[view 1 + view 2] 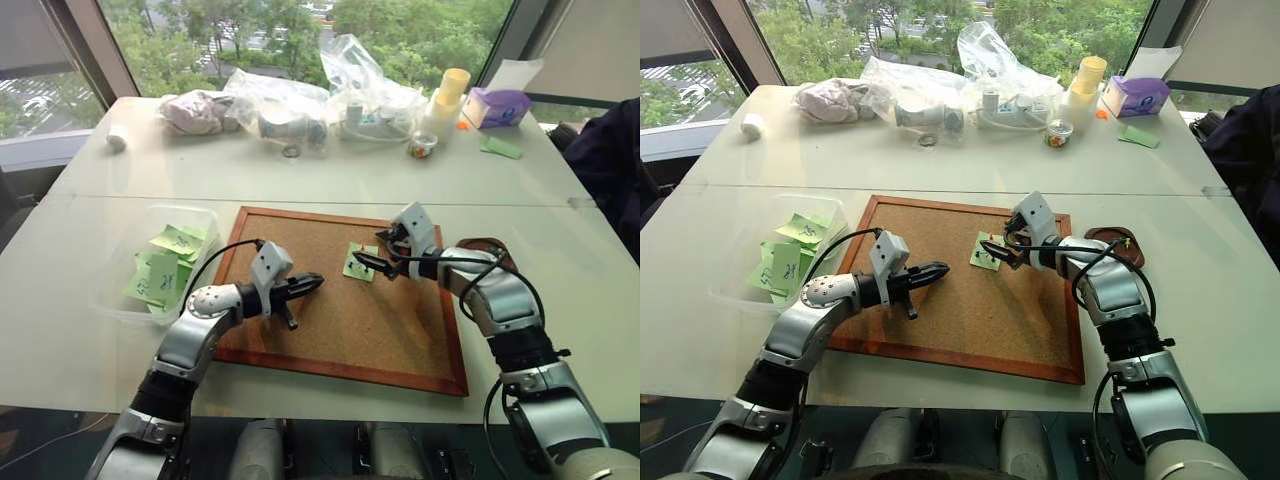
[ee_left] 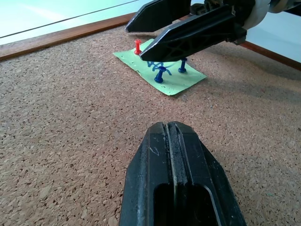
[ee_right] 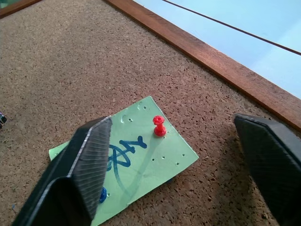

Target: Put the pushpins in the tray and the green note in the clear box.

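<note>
The green note (image 1: 360, 262) lies pinned flat on the corkboard (image 1: 330, 330), toward its far edge, directly under the right gripper (image 1: 366, 262), whose spread fingers straddle it without holding anything. From the note, the left gripper (image 1: 312, 285) sits at about eight o'clock, fingers pressed together and empty, hovering over bare cork. The note is a small light-green square with blue scribbles. The right wrist view shows a red pushpin (image 3: 159, 125) upright near one corner, with tiny punctures in the paper around it. The left wrist view adds two blue pushpins (image 2: 161, 74) standing in the note, one nearly tucked under the right gripper's finger. The tray (image 1: 1120, 243) rests at three o'clock of the note, just off the corkboard's right rim. The clear box (image 1: 120, 300) sits at nine o'clock, left of the corkboard, already holding several green notes.
</note>
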Motion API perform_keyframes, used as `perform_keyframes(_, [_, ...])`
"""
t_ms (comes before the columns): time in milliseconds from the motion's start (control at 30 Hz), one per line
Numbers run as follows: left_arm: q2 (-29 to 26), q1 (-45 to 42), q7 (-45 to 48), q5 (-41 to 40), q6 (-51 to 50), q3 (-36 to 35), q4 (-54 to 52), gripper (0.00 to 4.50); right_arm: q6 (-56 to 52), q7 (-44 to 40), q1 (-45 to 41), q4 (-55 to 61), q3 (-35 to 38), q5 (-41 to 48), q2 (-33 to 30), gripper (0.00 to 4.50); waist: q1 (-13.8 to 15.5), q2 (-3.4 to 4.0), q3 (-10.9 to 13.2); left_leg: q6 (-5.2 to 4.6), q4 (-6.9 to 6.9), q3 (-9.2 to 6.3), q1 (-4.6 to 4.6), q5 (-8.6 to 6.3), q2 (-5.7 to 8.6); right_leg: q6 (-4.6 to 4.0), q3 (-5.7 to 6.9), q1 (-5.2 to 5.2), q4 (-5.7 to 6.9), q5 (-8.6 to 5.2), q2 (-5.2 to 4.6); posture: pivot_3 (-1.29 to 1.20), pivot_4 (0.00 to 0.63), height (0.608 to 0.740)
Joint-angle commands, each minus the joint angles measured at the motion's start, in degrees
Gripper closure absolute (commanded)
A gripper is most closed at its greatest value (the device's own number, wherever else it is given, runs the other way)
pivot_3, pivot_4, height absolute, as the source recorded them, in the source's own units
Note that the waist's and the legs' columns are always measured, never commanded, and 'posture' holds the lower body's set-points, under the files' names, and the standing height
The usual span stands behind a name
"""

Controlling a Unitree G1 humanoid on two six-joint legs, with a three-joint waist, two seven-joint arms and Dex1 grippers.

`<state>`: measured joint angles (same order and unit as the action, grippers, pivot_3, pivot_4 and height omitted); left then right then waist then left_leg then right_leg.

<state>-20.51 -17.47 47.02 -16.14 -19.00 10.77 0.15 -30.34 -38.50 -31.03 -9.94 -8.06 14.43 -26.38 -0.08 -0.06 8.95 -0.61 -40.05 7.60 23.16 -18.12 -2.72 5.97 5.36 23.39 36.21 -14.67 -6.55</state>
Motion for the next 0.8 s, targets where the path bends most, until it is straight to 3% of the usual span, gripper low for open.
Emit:
perform_keyframes(33, [-0.4, 2.2, -0.2, 0.8, -1.6, 0.8, 0.4, 4.5, 1.4, -0.5, -0.4, 0.4, 0.2, -1.0, 0.4, 2.26, -0.4, 0.02, 0.0, 0.0, 0.0, 0.0, 0.0, 0.0, 0.0, 0.0, 0.0, 0.0, 0.0, 0.0, 0.0, 0.0, 0.15, 0.74])
perform_keyframes(167, [-0.3, 3.2, -0.4, 1.0, -1.9, 0.7, -0.3, 4.5, 2.6, -0.9, -0.3, 1.0, -0.3, -2.4, 0.6, 4.37, -0.7, 0.18, -0.1, 0.02, 0.02, -0.01, -0.03, 0.01, -0.01, 0.0, 0.0, -0.01, 0.0, 0.0, 0.01, 0.0, 0.15, 0.74])
perform_keyframes(800, [-0.1, 3.4, -0.6, 1.3, -2.0, 1.1, 0.1, 4.5, 1.6, -0.7, -2.2, 1.7, 1.8, -2.1, 3.2, 4.45, -0.8, 0.23, -0.1, 0.02, 0.03, -0.03, -0.09, 0.01, -0.03, 0.0, -0.01, -0.05, 0.01, 0.0, -0.01, 0.0, 0.15, 0.74])
